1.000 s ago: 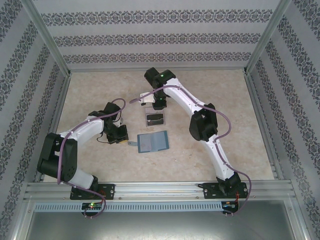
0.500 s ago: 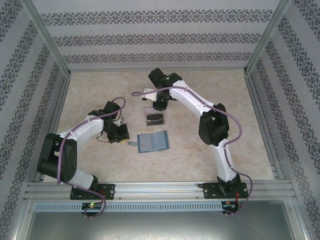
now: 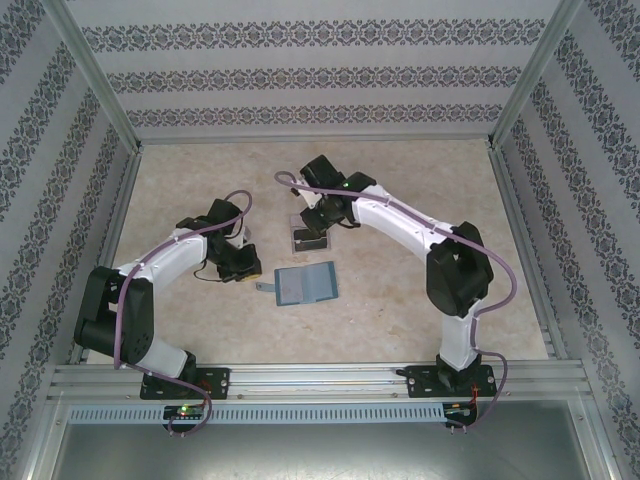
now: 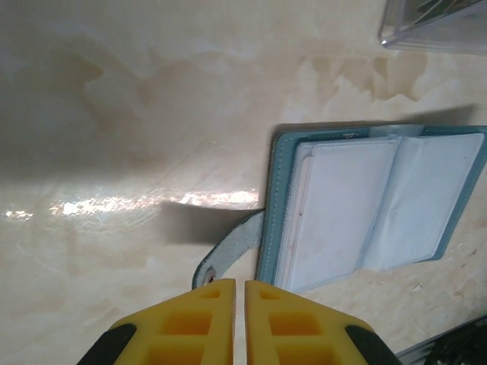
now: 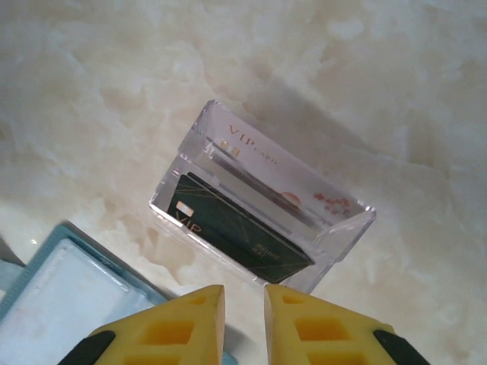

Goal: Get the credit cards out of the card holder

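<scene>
**A:** Where does the card holder [image 3: 305, 284] sit?

**B:** It lies spread open and flat on the table [image 3: 430, 190] with its pocket faces up. Its strap tab [image 4: 232, 252] pokes out from the side nearest the left arm.

**A:** And the credit cards?

**B:** Two lie in the clear tray [image 5: 356, 215] just beyond the card holder's far edge. A dark card [image 5: 243, 232] is on the holder's side and a pale card [image 5: 262, 161] is behind it. Whether any card is left in the holder's pockets cannot be told. The faces look pale and flat, with only a faint pink line along one pocket's edge.

**A:** What are the grippers doing?

**B:** The left gripper [image 4: 239, 283] sits low at the strap side of the card holder. Its fingers are pressed together with barely a slit between them, and the tips are right at the tab's end. Whether they touch the tab cannot be made out. The right gripper [image 5: 245, 290] hangs beyond the holder's far edge, looking down at the tray. Its fingers are a little apart and nothing is between them.

**A:** If a card is left in a pocket, how would it handle?

**B:** Probably light, thin, stiff and slick. Lying flush, it offers no face to pinch, so the place to take hold is likely the short edge showing at the pocket mouth, drawing it out along the pocket. The holder looks like soft, light fabric and would likely slide or lift along with the card. One gripper should pin it by the tab or a panel while the other pulls.
</scene>
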Available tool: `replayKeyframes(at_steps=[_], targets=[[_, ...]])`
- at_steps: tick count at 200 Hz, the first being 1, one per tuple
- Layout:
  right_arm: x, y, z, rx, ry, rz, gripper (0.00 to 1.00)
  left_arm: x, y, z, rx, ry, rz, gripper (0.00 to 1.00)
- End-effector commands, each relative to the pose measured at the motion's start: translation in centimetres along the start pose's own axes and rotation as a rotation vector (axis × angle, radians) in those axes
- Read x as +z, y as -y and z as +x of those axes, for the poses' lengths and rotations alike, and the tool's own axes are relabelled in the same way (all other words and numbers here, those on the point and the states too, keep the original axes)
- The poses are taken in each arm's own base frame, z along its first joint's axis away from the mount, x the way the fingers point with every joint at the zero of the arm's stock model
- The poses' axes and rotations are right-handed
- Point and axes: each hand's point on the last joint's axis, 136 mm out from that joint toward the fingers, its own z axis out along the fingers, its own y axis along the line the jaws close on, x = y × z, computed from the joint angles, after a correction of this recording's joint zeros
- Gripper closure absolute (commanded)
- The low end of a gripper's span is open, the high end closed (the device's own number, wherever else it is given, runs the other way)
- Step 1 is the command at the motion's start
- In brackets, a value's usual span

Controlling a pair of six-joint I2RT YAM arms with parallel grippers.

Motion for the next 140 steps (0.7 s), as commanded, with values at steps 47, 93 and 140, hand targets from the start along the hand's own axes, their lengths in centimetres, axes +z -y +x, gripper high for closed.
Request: replayKeyframes(at_steps=[47,93,140], targets=[[-3.2,-1.3,0.6,0.408,0.134,-0.004,0.85,0.6,3.1,-0.8,0.091,-0.007,0.080,0.89],[-3.7,-3.2,2.7,0.555,0.106,-0.114,0.87,2.0,3.8,0.2,0.113,-0.043,0.077,0.89],[-1.5,-6.0,4.8,0.629,0.003,-0.257,0.87,3.6,2.2,1.1,0.115,-0.080,0.003,0.90]])
